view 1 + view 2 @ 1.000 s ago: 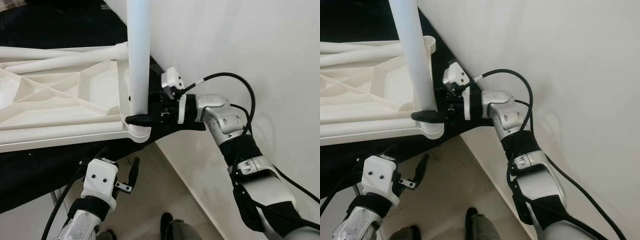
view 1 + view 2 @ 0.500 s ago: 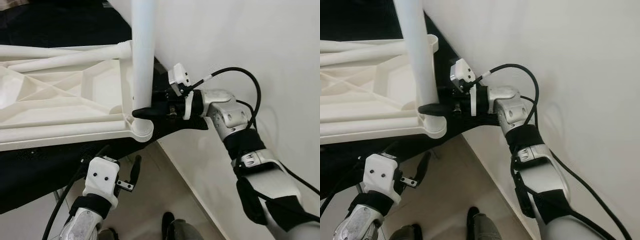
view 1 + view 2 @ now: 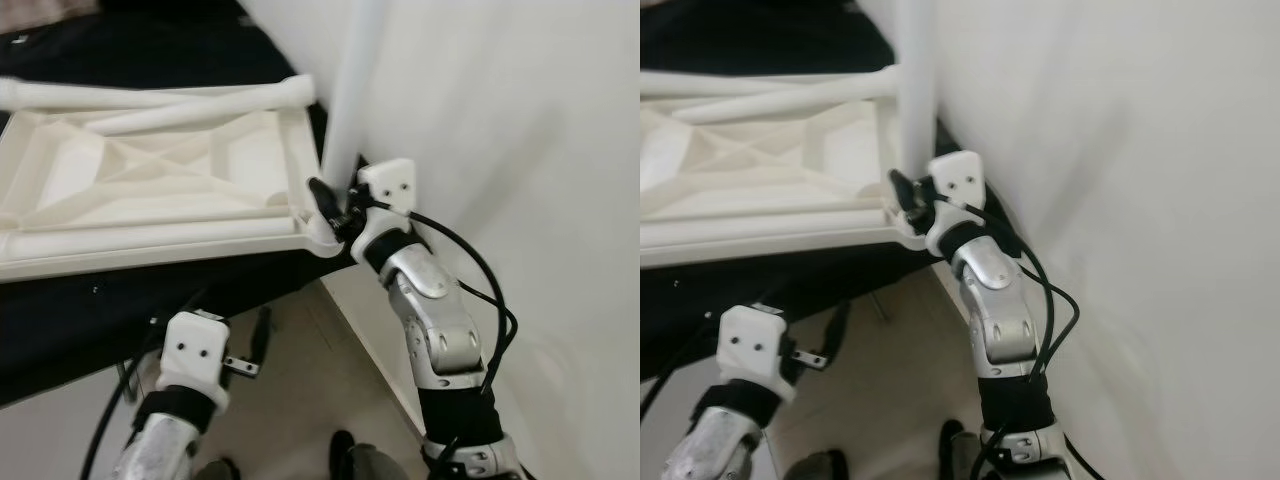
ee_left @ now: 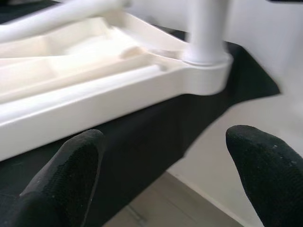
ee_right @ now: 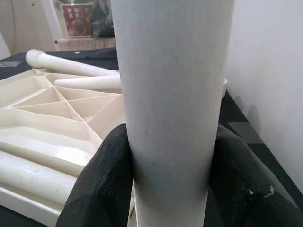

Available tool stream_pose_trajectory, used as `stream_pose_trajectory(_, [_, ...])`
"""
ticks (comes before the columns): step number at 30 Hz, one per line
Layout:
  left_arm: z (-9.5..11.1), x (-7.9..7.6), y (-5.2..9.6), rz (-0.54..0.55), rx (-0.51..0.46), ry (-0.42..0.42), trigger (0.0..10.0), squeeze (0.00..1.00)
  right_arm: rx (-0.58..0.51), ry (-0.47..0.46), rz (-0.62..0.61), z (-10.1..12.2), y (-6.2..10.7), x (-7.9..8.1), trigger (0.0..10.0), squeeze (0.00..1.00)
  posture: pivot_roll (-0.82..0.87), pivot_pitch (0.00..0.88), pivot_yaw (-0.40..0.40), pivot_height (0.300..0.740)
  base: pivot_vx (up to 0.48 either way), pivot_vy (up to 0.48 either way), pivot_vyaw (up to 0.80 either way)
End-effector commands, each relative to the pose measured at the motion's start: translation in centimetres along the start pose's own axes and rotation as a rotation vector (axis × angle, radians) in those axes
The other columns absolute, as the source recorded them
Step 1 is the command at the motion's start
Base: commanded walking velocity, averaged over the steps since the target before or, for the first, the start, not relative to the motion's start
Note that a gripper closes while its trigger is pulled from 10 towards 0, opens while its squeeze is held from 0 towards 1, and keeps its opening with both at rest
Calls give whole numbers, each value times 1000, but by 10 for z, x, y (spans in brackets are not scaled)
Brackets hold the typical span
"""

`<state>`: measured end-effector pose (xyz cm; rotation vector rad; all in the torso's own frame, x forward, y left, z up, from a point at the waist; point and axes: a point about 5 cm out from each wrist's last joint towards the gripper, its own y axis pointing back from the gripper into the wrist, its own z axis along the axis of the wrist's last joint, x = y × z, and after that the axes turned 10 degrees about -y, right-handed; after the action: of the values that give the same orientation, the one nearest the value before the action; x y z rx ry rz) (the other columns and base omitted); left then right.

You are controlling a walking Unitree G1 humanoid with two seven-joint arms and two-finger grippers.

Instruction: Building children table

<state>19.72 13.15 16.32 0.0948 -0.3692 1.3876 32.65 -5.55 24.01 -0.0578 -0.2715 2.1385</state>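
Closest to us, over the pale floor (image 3: 290, 400), our left gripper (image 3: 258, 338) hangs just past the edge of the black-draped surface (image 3: 120, 310), its forearm rising from the bottom of the head view with the white wrist housing on top and the black fingers (image 4: 71, 165) spread wide apart, holding nothing; in the left wrist view they frame the corner of the tabletop. Two dark shoes (image 3: 345, 450) show on the floor beneath us. Further out, our right arm climbs steeply from the lower right, bent at the elbow, a black cable looping beside it, and its wrist turns in toward the near right corner of the white tabletop (image 3: 150, 195), which lies upside down on the black cloth with its ribbed underside facing up. There our right gripper (image 3: 322, 195) is clamped on the upright white table leg (image 3: 352, 90), one finger on either side of the tube just above the corner socket. Beyond, two loose white legs (image 3: 170, 98) lie across the far part of the tabletop. The white wall (image 3: 520, 150) stands just beside the corner.
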Motion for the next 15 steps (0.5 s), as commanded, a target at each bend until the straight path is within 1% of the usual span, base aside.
stream_pose_trajectory(1, [-8,-1,3,-10,38,9,10000,0,33,-48,108,-7,-10,13,10000,0,14,308,-53,740,0,0,0])
stream_pose_trajectory(4, [-8,0,3,-12,39,7,10000,0,10,-61,140,-1,-14,16,10000,0,13,307,-52,740,0,0,0])
stream_pose_trajectory(5, [-8,1,3,-13,39,7,10000,0,-5,-81,186,5,-15,23,10000,310,13,307,-45,740,0,0,0])
stream_pose_trajectory(6, [-9,1,3,-15,39,5,10000,0,-9,-109,256,9,-15,32,10000,1000,14,313,-39,740,0,0,0])
stream_pose_trajectory(7, [-9,2,3,-17,40,4,10000,0,-4,-133,320,13,-11,41,10000,1000,14,312,-33,740,0,0,0])
stream_pose_trajectory(8, [-9,2,3,-17,40,4,10000,0,-4,-133,320,13,-11,41,10000,1000,14,312,-33,740,0,0,0])
stream_pose_trajectory(9, [-9,2,3,-18,41,3,10000,0,3,-147,372,16,-7,47,10000,1000,14,313,-32,740,0,0,0])
stream_pose_trajectory(10, [-9,3,2,-20,41,2,10000,0,15,-137,427,17,-2,53,10000,1000,14,313,-31,740,0,0,0])
stream_pose_trajectory(11, [-9,3,2,-20,41,2,10000,0,15,-137,427,17,-2,53,10000,1000,14,313,-31,740,0,0,0])
stream_pose_trajectory(12, [-9,3,2,-22,42,1,10000,0,44,-84,520,16,2,58,10000,1000,26,316,-22,740,0,0,0])
stream_pose_trajectory(13, [-9,3,2,-22,42,1,10000,0,44,-84,520,16,2,58,10000,1000,26,316,-22,740,0,0,0])
stream_pose_trajectory(14, [-9,4,2,-23,42,0,10000,0,52,-61,563,16,3,58,10000,969,31,314,-19,740,0,0,0])
stream_pose_trajectory(15, [-9,4,2,-24,42,-1,10000,0,64,-46,609,15,2,57,10000,251,38,313,-19,740,0,0,0])
